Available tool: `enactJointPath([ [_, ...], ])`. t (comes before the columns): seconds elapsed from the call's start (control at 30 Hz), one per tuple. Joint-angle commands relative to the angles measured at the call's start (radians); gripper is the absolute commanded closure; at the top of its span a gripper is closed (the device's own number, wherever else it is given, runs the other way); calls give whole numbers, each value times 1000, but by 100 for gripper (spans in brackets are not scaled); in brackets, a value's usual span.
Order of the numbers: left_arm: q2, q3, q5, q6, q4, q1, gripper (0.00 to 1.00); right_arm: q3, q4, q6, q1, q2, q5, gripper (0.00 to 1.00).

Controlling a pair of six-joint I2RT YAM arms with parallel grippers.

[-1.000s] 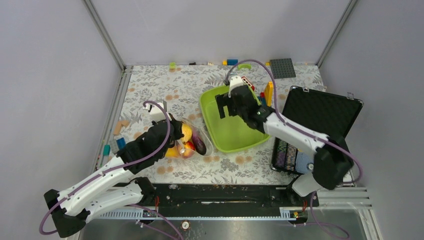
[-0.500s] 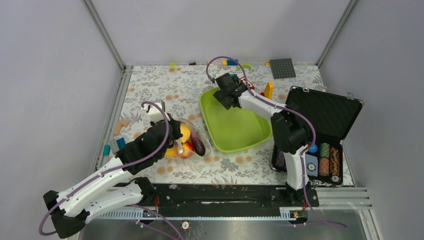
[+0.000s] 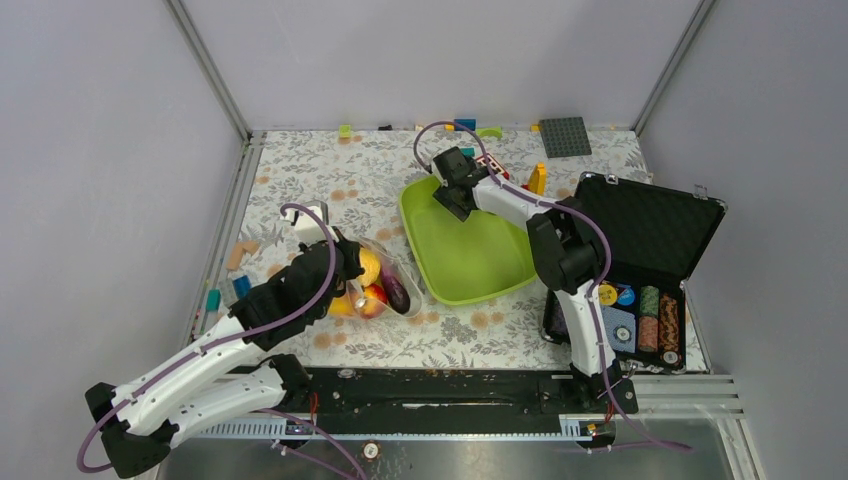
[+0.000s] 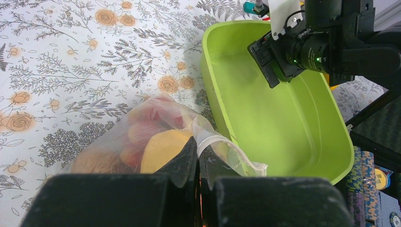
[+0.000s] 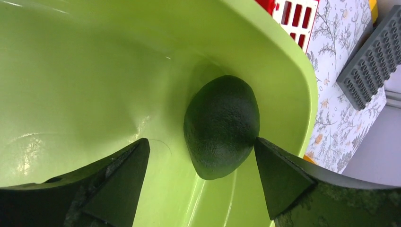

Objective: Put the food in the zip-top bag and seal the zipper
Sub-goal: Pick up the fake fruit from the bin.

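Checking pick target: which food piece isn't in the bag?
The dark green oval one in the lime tray, between the open right fingers; the other pieces sit inside the bag.

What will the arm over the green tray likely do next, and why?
Probably close the right gripper on the dark green fruit: its open fingers straddle it in the corner of the tray, not yet gripping. The left gripper pinches the mouth of the zip-top bag, with other food inside.
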Motion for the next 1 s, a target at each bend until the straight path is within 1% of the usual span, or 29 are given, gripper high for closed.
enactJointPath([
  [0.0, -16, 3, -21, 8, 67, -2, 100, 90, -59, -28, -8, 19, -39, 12],
  [0.17, -16, 2, -23, 9, 68, -3, 100, 127, -86, -74, -15, 62, -19, 13],
  [0.6, 5, 8, -26, 11, 69, -2, 100, 136, -87, -127, -22, 109, 46, 16],
  [0.87, 3, 6, -24, 10, 70, -3, 100, 122, -66, -122, -24, 107, 80, 24],
  [0.97, 4, 6, -23, 11, 71, -3, 100, 86, -25, -111, -24, 74, 84, 32],
])
